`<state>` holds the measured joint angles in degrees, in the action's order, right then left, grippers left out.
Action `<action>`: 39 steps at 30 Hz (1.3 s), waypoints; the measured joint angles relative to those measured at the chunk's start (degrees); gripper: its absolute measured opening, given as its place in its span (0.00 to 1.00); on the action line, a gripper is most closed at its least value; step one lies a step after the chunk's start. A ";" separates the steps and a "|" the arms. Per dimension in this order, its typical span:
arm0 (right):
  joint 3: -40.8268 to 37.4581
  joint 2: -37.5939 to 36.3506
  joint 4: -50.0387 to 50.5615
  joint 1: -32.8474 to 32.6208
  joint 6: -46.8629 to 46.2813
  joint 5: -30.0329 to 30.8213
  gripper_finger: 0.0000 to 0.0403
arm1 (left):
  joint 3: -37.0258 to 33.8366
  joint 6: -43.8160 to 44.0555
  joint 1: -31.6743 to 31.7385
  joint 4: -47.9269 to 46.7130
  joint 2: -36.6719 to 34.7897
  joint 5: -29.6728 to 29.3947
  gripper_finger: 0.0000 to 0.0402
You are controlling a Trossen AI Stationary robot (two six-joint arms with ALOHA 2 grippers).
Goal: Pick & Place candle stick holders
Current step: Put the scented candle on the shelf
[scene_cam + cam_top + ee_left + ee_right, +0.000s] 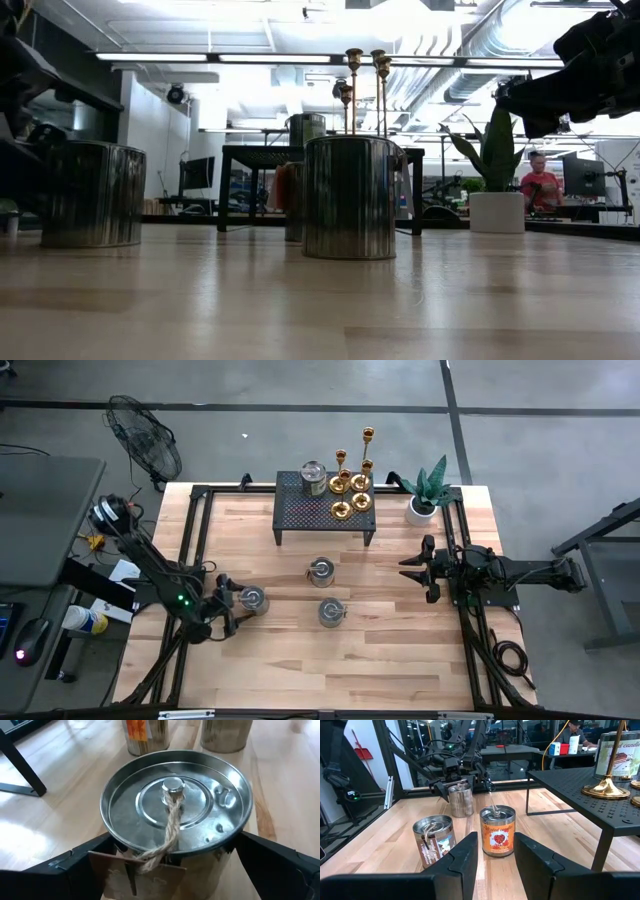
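Candle stick holders [352, 480] on rack; left tool [228, 603] spread around tin [252, 599], right tool [415, 568] parted.

Bright, even indoor light, with glare overhead and soft focus up close.

In the low view we see ceiling strip lights [170, 57] blown out to white, and the worktop [320, 310] nearest the lens is blurred. The tin [175, 815] between the left pincer [172, 870] fingers shows bright reflections on its lid, and the cans beyond the pincer are out of focus. From above, shadows are faint and short; ahead of the right pincer [495, 855] the worktop shows pale sheen.
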<state>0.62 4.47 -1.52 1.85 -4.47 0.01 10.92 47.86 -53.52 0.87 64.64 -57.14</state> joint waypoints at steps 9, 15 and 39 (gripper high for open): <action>-0.02 0.01 0.00 -0.01 0.02 -0.01 0.29 | 1.51 -0.01 4.98 5.14 7.79 0.88 0.97; -0.01 0.00 0.00 -0.02 0.02 -0.02 0.29 | 1.55 -0.02 6.90 12.50 12.81 0.21 0.97; -0.02 0.00 0.00 0.00 0.02 -0.02 0.29 | 4.12 -0.01 13.55 24.62 22.66 -0.48 0.97</action>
<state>0.60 4.47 -1.52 1.85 -4.45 -0.01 15.04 47.85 -39.97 25.49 87.29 -57.62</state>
